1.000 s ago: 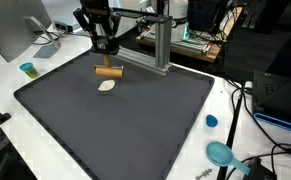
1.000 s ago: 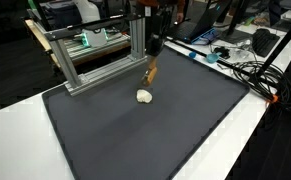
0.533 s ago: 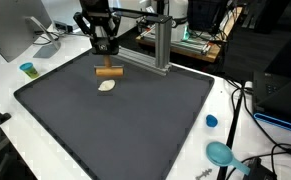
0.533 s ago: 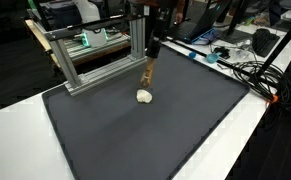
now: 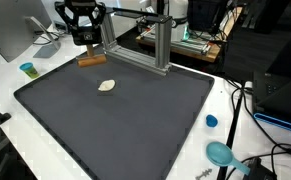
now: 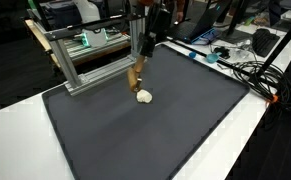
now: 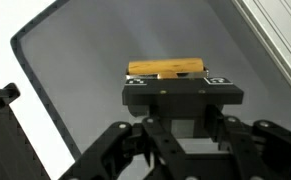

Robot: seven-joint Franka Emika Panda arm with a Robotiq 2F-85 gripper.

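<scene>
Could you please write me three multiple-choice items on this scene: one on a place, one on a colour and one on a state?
1. Where does the pale lump lie?
A. on the dark mat
B. on the white tabletop
C. between the fingers

2. What colour is the small cup beside the mat?
A. red
B. blue-green
C. yellow

3. In what state is the gripper?
A. open and empty
B. shut on the wooden tool
C. out of view

Answers:
1 A: both exterior views show the lump resting on the mat.
2 B: the cup shows blue-green in an exterior view.
3 B: the wrist view shows the tool between the fingers.
</scene>
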